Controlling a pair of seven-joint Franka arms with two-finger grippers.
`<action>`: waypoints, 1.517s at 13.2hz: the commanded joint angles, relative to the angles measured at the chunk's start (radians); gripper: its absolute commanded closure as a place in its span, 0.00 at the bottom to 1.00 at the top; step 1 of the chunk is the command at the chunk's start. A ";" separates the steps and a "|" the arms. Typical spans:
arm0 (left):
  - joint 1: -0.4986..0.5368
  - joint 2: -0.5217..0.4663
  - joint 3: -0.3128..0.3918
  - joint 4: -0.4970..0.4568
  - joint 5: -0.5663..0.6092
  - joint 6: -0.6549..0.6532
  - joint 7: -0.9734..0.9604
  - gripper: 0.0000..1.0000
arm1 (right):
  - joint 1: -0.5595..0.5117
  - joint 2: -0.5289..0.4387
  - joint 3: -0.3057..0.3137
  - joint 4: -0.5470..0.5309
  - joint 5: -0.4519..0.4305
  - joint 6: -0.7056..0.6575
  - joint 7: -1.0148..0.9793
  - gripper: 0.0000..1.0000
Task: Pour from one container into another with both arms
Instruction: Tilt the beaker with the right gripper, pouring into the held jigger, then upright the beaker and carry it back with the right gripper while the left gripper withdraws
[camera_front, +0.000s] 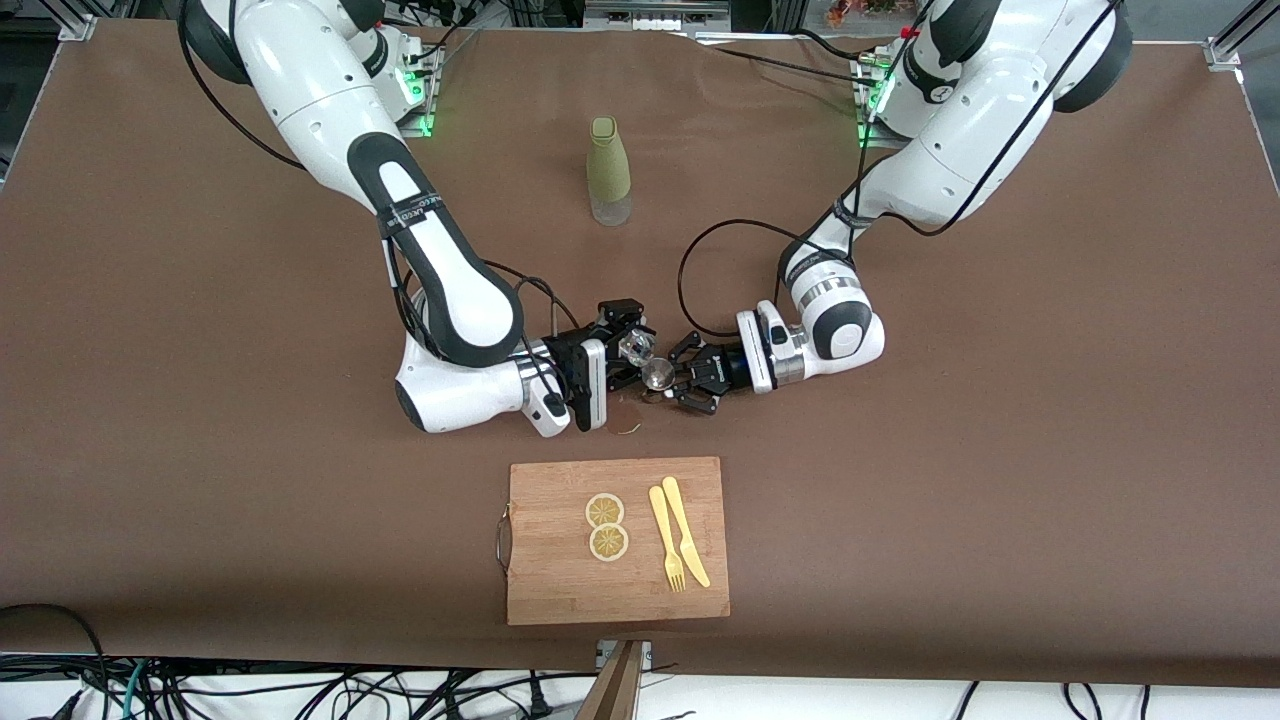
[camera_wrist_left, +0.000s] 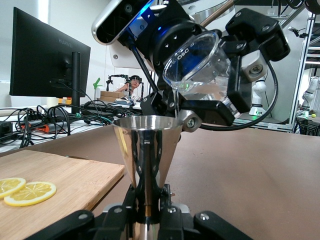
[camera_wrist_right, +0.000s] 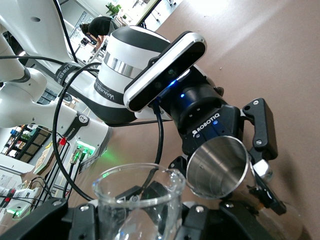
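Right end effector (camera_front: 628, 352) gripping tilted glass (camera_front: 634, 346), left end effector (camera_front: 672, 384) clamping steel jigger (camera_front: 657, 374)

Wooden cutting board (camera_front: 560, 590) nearest the front camera; two lemon slices (camera_front: 606, 527), yellow fork (camera_front: 665, 540) and knife (camera_front: 686, 532) on it. Green bottle (camera_front: 608, 170) upright, farther off.

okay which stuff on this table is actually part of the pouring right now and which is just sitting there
In use:
- clear glass cup, tilted, in right pincer
- steel jigger, upright, in left pincer

Lying about:
- green bottle
- cutting board
- lemon slices
- yellow fork and knife
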 joint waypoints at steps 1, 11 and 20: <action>-0.009 -0.014 -0.010 -0.002 -0.048 0.030 0.081 1.00 | -0.004 0.002 0.006 0.016 0.031 0.007 0.017 1.00; 0.003 -0.017 -0.009 -0.009 -0.037 0.021 0.078 1.00 | -0.047 -0.005 0.010 0.013 0.043 -0.083 -0.366 1.00; 0.092 -0.049 0.022 -0.084 0.102 -0.091 0.079 1.00 | -0.289 -0.004 0.002 0.002 -0.010 -0.441 -0.702 1.00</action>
